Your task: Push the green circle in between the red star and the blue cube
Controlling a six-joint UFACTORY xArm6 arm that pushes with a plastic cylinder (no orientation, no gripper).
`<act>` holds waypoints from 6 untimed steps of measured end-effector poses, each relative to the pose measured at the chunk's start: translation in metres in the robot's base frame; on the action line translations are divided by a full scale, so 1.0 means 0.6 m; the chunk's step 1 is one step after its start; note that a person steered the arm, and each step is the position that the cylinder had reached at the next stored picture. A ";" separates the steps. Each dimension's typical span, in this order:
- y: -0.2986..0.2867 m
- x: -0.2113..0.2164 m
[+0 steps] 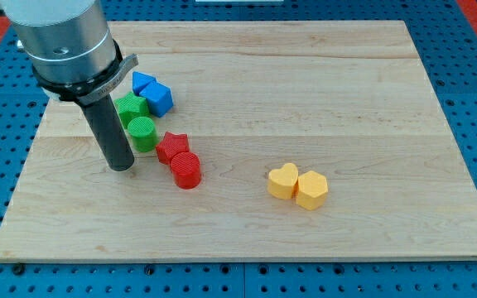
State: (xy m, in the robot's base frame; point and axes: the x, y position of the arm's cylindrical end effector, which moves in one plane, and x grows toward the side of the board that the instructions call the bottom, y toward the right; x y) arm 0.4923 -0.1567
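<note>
tip (121,168) down on surface (371,99), left-near of green circle (142,132), just beside | circle touching red star (172,146) on its right, blue cube (159,98) far-right, close | likely push: far-right into gap | no pincer on rig, plain rod, grasp state n/a

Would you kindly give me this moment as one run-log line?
my tip: left of green circle | green circle: left of gap between blue cube and red star | elsewhere: yellow pair
</note>
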 end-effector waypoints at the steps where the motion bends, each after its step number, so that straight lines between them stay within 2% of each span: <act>1: -0.001 -0.005; 4: 0.003 0.032; 6: 0.040 0.008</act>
State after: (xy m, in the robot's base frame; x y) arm 0.4969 -0.1327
